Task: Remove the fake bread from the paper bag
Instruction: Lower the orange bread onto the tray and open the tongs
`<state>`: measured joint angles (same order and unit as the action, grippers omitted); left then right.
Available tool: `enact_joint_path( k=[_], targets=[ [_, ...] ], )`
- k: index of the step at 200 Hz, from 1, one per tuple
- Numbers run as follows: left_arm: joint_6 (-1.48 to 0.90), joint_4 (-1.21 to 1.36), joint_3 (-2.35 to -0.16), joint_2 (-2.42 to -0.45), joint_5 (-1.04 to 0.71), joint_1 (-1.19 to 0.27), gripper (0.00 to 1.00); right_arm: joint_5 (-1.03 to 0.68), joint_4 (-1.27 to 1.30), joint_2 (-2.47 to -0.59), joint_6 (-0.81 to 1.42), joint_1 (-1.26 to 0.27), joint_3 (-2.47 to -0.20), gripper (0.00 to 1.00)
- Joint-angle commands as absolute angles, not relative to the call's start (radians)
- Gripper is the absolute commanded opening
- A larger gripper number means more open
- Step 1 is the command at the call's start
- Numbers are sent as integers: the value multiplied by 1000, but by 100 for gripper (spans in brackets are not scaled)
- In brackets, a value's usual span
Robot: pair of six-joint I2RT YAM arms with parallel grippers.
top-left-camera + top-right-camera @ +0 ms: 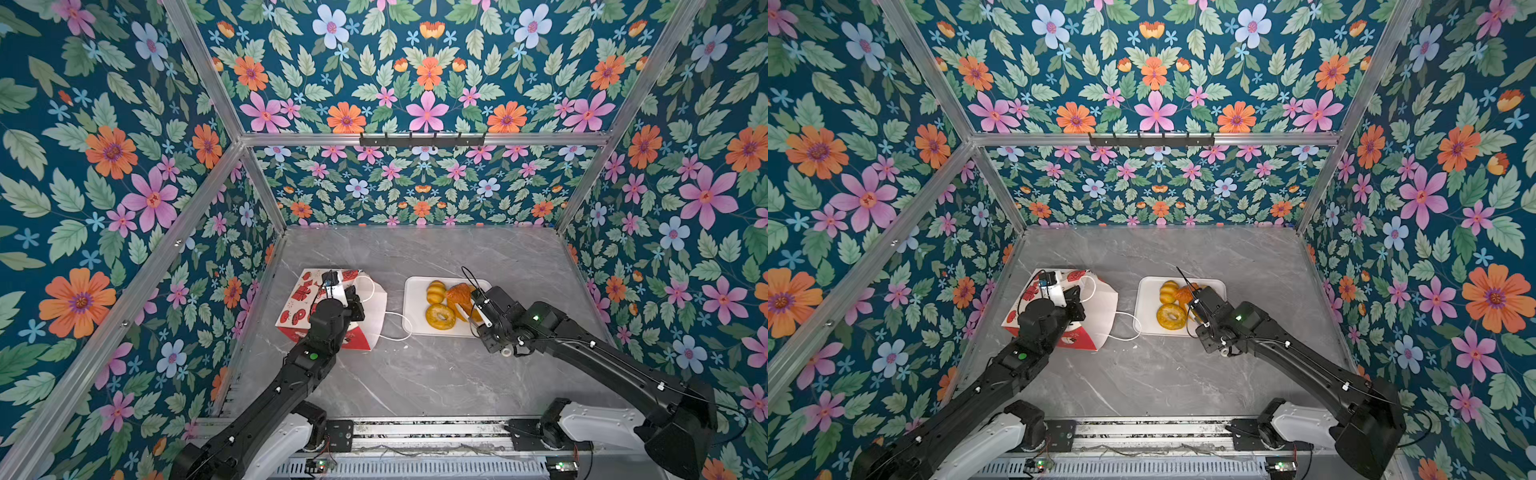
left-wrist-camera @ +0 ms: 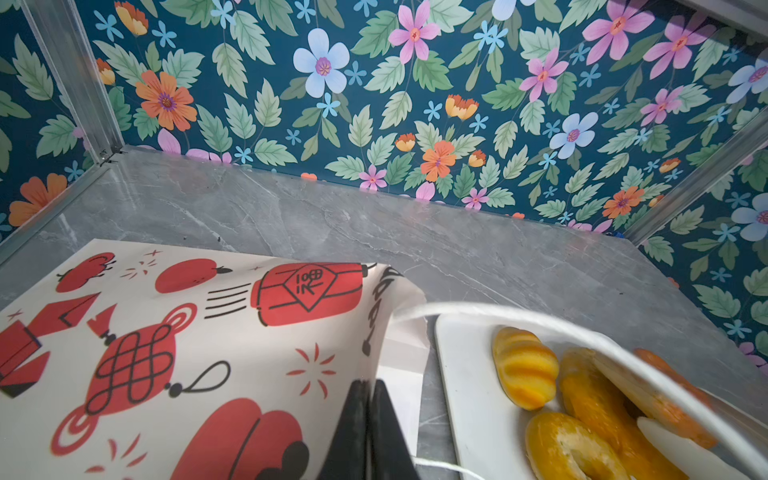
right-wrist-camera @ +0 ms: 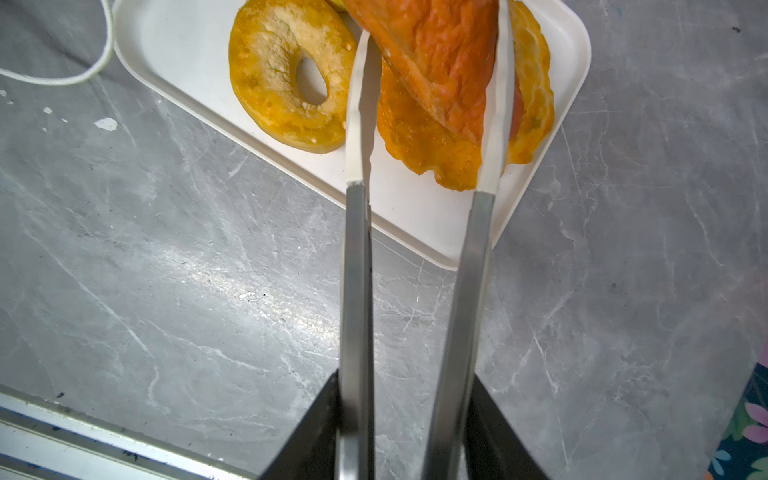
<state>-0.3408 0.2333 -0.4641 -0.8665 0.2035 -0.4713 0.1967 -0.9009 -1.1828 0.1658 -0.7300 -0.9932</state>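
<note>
Pinches paper bag (image 2: 187, 332) rim in closed left gripper (image 2: 368, 419); clamps tongs (image 3: 355, 249) in right gripper (image 3: 409, 436), tips flanking orange pastry (image 3: 440, 62) atop fake bread (image 3: 282, 75) on tray (image 3: 174, 50). Risks sliding off the pile, tilted.

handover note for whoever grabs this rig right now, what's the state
Left gripper: shut, pinching the rim of the paper bag, which lies on its side, mouth toward the tray.
Right gripper: part open on tongs; their tips flank the orange croissant over the tray.
Done: ring cake, striped bun and a yellow pastry are on the tray.
Left: set the croissant down, then check the bag; its inside isn't visible.
</note>
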Motion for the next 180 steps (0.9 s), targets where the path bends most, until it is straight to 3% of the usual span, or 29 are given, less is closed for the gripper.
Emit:
enact_joint_path(
  k=[1, 180],
  targets=[
    [-346, 261, -463, -865, 201, -469, 8, 161, -884, -1166, 182, -731, -990, 44],
    [-353, 281, -464, -869, 186, -470, 8, 110, -724, -1021, 187, -730, -930, 47]
  ],
)
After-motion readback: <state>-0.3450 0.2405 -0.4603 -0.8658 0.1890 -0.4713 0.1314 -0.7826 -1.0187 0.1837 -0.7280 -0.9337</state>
